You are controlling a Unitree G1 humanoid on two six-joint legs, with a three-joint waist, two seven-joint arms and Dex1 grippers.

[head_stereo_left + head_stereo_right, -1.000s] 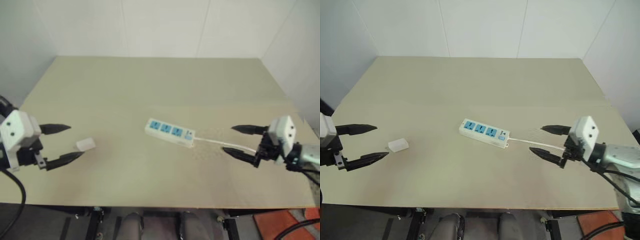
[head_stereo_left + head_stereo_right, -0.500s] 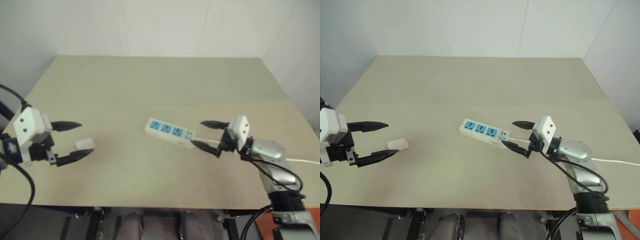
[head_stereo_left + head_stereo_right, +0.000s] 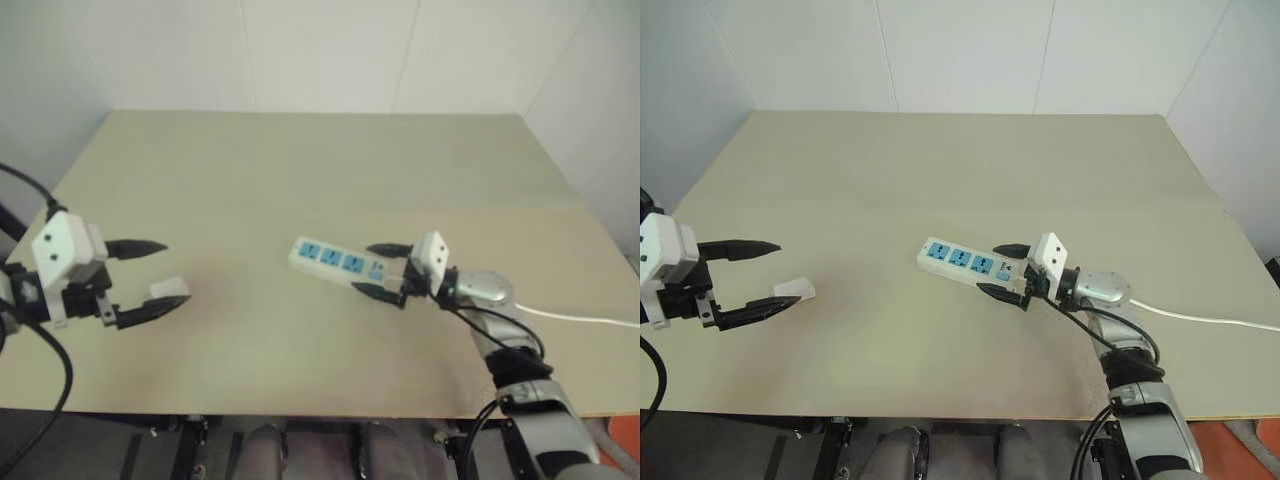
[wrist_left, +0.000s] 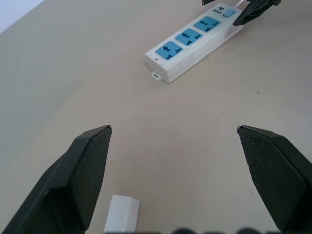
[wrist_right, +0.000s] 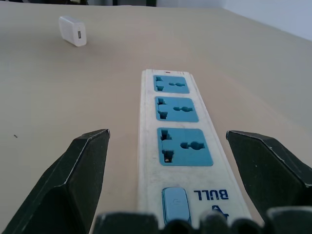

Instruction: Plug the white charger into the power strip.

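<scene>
Seen from the head camera, the white power strip lies aslant near the middle of the beige counter, its three blue socket faces up and its thin white cord trailing off from the switch end toward the counter's right edge. The right claw stands spread wide at that switch end, one black finger on each side of the strip and gripping nothing. Well to the left of the strip, the white charger lies flat on the counter; the left claw is opened fully beside it, its nearer finger just at the charger, though contact cannot be made out, and it holds nothing. In the left wrist view, the charger lies next to one of the two widely parted fingers, with the power strip further along the counter and the tips of the right claw at the strip's far end. In the right wrist view, the power strip runs away between the open fingers, its blue switch nearest the camera, and the charger rests beyond the strip's far end, well apart from it.
</scene>
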